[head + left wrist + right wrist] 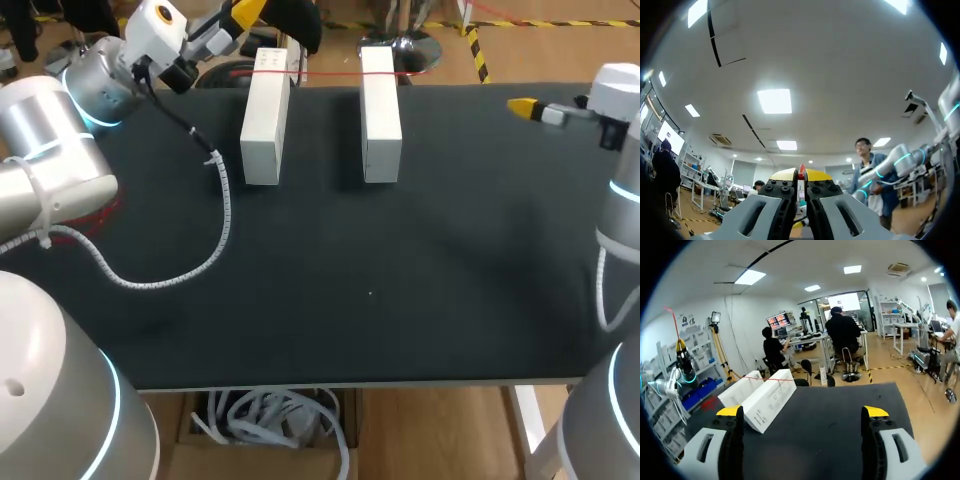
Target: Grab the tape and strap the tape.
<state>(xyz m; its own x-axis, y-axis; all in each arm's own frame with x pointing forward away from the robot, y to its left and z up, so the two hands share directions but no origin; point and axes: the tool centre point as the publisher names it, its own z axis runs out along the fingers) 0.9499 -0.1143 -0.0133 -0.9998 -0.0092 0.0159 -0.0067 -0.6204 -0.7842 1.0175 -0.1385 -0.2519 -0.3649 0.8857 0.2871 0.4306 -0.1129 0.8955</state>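
- Left fingers [244,12]: pressed together with a thin red strip of tape [330,72] pinched between the yellow tips. They are held high, off the far corner of the surface [400,300], and point upward.
- Right wrist view: a short red end sticks up past the left fingers.
- Right fingers [527,107]: spread wide, nothing between them. They hang above the surface's edge on their own side.
- Tape: a red line drawn across the tops of the left block [265,125] and the right block [380,110]. It lies ahead of my right fingers and beside my left fingers, lower than them.
- I cannot trace whether the line on the blocks joins the strip in my left fingers.
- Blocks: white, long, set side by side and apart, between the two sets of fingers.
- Cable [215,240]: spiral-wrapped, runs from my left arm and loops on the surface.
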